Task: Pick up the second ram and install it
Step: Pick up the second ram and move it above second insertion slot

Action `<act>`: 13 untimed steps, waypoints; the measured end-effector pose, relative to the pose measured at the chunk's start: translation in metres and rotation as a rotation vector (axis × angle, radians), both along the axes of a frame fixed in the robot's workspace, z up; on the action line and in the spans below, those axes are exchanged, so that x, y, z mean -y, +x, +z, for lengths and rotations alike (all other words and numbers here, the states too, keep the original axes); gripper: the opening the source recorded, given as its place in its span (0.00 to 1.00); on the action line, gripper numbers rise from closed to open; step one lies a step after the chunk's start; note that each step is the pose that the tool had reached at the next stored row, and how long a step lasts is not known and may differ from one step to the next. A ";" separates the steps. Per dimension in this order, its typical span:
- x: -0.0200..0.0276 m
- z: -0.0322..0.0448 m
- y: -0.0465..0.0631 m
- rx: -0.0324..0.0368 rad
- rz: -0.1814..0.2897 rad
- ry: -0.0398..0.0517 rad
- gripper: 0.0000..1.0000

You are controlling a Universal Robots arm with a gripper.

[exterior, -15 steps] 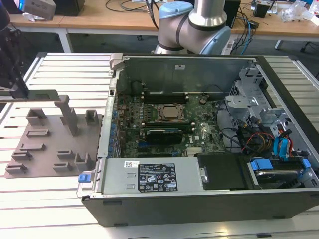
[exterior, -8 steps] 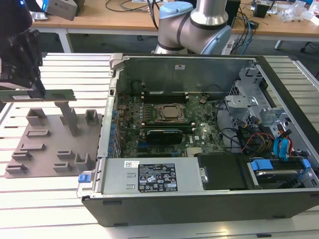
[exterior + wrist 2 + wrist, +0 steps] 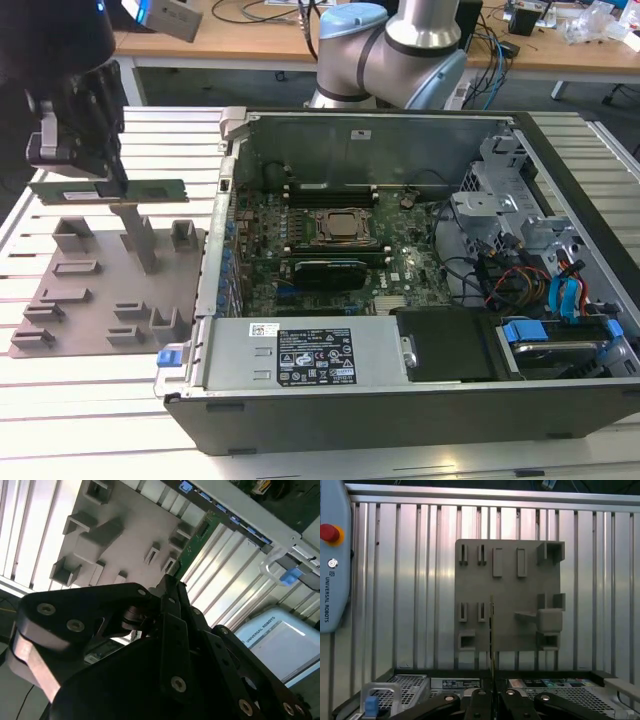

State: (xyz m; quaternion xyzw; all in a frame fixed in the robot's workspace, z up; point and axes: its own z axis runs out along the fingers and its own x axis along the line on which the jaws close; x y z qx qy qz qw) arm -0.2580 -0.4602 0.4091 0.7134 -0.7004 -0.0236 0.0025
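The second ram (image 3: 140, 189) is a long green stick held level above the grey holder plate (image 3: 90, 290), at the exterior view's left of the open computer case (image 3: 400, 280). My gripper (image 3: 103, 180) is shut on it, gripping it near its middle. In the second wrist view the black fingers (image 3: 170, 600) clamp the green stick (image 3: 194, 547), which juts out over the plate (image 3: 130, 535). In the first wrist view the stick (image 3: 491, 630) appears edge-on between the fingers (image 3: 479, 700), above the plate (image 3: 507, 590).
The case lies open with its motherboard, CPU socket (image 3: 343, 227) and long black slots (image 3: 325, 190) exposed. Cables and a drive cage (image 3: 520, 250) fill its side at the exterior view's right. A teach pendant (image 3: 332, 555) lies on the slatted table (image 3: 60, 400).
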 end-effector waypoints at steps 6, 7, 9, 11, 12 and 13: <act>0.0000 0.0000 0.029 -0.0001 0.000 0.0000 0.13; 0.0000 0.0000 0.034 -0.0002 0.000 0.0000 0.13; 0.0000 0.0000 0.043 -0.0003 0.000 0.0000 0.13; 0.0000 0.0000 0.054 -0.0003 0.000 0.0000 0.13; 0.0000 0.0000 0.061 -0.0004 0.000 0.0001 0.13; 0.0000 0.0000 0.064 -0.0004 0.000 0.0000 0.13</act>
